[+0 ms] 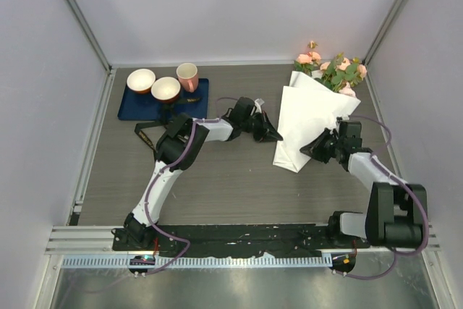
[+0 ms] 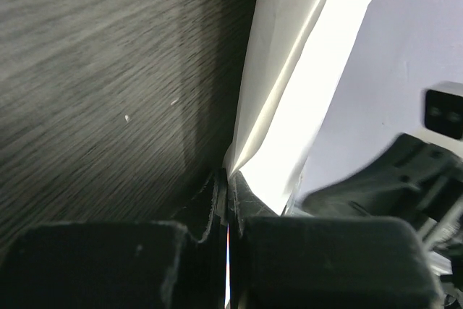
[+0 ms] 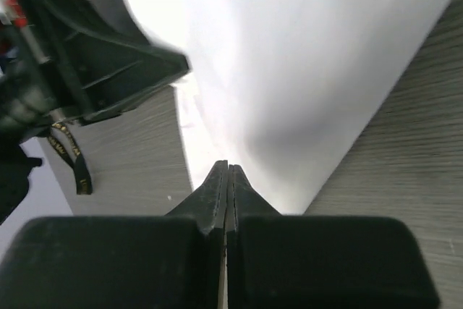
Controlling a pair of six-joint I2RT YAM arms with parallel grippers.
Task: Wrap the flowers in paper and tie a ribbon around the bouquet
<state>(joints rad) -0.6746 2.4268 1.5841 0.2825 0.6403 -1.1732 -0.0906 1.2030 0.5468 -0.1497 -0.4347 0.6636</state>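
Right wrist view, ribbon (image 3: 79, 171), possibly gold lettering, unreadable, paper (image 3: 304, 70) plain

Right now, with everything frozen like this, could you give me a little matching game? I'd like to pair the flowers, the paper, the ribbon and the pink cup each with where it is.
Things:
1. flowers
2. paper
3. ribbon
4. pink cup

Places:
A. standing on the blue mat, far left
B. lying flat just in front of that mat
C. far right corner, heads sticking out past a white fold
D. folded over, right of centre

Pairs: 1-C, 2-D, 3-B, 4-A
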